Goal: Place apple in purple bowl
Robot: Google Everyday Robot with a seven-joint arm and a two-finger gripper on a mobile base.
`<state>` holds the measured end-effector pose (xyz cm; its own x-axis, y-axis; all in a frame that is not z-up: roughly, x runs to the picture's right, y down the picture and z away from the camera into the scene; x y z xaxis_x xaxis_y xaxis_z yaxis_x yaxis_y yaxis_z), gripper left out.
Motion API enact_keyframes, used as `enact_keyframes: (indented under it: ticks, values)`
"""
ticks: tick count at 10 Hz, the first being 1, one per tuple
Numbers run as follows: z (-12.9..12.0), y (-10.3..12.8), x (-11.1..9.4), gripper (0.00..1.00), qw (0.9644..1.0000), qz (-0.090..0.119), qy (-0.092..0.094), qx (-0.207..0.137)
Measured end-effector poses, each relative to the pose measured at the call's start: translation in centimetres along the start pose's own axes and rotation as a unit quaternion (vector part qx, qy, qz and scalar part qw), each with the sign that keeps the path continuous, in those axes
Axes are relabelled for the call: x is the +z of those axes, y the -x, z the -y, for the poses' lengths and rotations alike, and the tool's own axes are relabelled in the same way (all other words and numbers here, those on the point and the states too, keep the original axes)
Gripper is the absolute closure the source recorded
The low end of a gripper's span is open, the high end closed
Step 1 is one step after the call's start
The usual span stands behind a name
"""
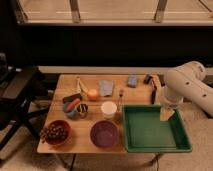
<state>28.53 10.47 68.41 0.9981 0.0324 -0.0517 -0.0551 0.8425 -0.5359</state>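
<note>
The apple (pixel 93 94), small and orange-yellow, sits on the wooden table (pixel 65 82) left of centre, behind the white cup (pixel 108 108). The purple bowl (pixel 104 134) stands empty near the table's front edge, in front of the cup. My gripper (pixel 166 114) hangs from the white arm (pixel 186 86) over the right part of the green tray (pixel 134 136), far to the right of apple and bowl. Its tan fingers point down, open, with nothing between them.
A reddish-brown bowl of dark grapes (pixel 55 133) stands at the front left. An orange-red carrot-like item (pixel 73 104) and a small can (pixel 82 109) lie left of the cup. A blue cloth (pixel 105 87), a blue sponge (pixel 132 80) and dark utensils (pixel 152 90) lie at the back. A black chair (pixel 20 95) stands left of the table.
</note>
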Motion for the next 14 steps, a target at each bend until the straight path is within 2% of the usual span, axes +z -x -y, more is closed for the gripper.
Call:
enact_keyframes:
  ticks: [4, 5, 6, 8, 9, 11, 12, 14]
  values:
    - [0.0, 0.0, 0.0, 0.35, 1.0000, 0.000, 0.000, 0.000]
    - [0.1, 0.1, -0.3, 0.35, 1.0000, -0.001, -0.004, 0.000]
    - [0.8, 0.4, -1.1, 0.35, 0.9998, 0.002, -0.019, 0.001]
    - [3.4, 2.6, -2.4, 0.35, 0.9989, 0.022, -0.042, -0.005]
    - [5.5, 5.0, -2.8, 0.35, 0.9976, 0.039, -0.055, -0.015]
    - [7.7, 9.3, -3.0, 0.35, 0.9944, 0.073, -0.073, -0.023]
    - [7.8, 10.1, -3.0, 0.35, 0.9938, 0.080, -0.073, -0.024]
    - [7.8, 9.7, -3.0, 0.35, 0.9940, 0.078, -0.074, -0.023]
